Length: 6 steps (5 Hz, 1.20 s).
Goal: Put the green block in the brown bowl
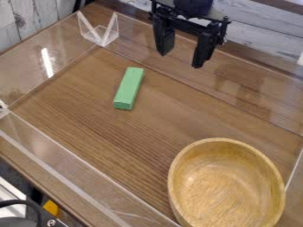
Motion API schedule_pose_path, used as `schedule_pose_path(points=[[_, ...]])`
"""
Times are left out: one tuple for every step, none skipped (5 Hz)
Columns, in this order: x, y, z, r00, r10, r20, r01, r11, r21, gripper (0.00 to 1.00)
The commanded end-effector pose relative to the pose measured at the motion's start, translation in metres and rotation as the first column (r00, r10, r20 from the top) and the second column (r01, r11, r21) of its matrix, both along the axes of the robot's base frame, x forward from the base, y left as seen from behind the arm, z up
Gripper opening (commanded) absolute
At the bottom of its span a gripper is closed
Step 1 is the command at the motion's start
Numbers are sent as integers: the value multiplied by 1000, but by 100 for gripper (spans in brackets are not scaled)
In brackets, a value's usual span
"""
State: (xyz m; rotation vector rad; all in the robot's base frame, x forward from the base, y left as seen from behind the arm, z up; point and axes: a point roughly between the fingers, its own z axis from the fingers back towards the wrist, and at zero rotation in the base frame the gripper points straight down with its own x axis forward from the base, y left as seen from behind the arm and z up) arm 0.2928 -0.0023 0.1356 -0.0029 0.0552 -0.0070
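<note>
The green block [129, 88] lies flat on the wooden table, left of centre, its long side running roughly top to bottom. The brown bowl [190, 160] sits at the bottom right, light tan wood, nothing inside it. My gripper [182, 47] hangs at the top centre, pointing down, open, with nothing between its black fingers [164, 40]. It is above and to the right of the block, apart from it, and well away from the bowl.
Low clear plastic walls [71, 168] enclose the table along the left, front and back. A clear triangular bracket [98, 29] stands at the back left corner. A black edge with a yellow tag shows at the bottom left.
</note>
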Motion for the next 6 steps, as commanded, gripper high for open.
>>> schedule_pose_path(points=[[-2, 2, -5, 1000, 5, -16, -5, 1000, 3, 100], [-9, 24, -13, 999, 23, -24, -23, 1000, 17, 100], [-17, 50, -17, 999, 48, -12, -47, 998, 33, 100], [-21, 73, -24, 997, 72, -9, -72, 996, 46, 100], [-20, 87, -33, 996, 91, -14, -90, 994, 56, 100], [-19, 88, -41, 994, 107, -29, -105, 993, 60, 100]])
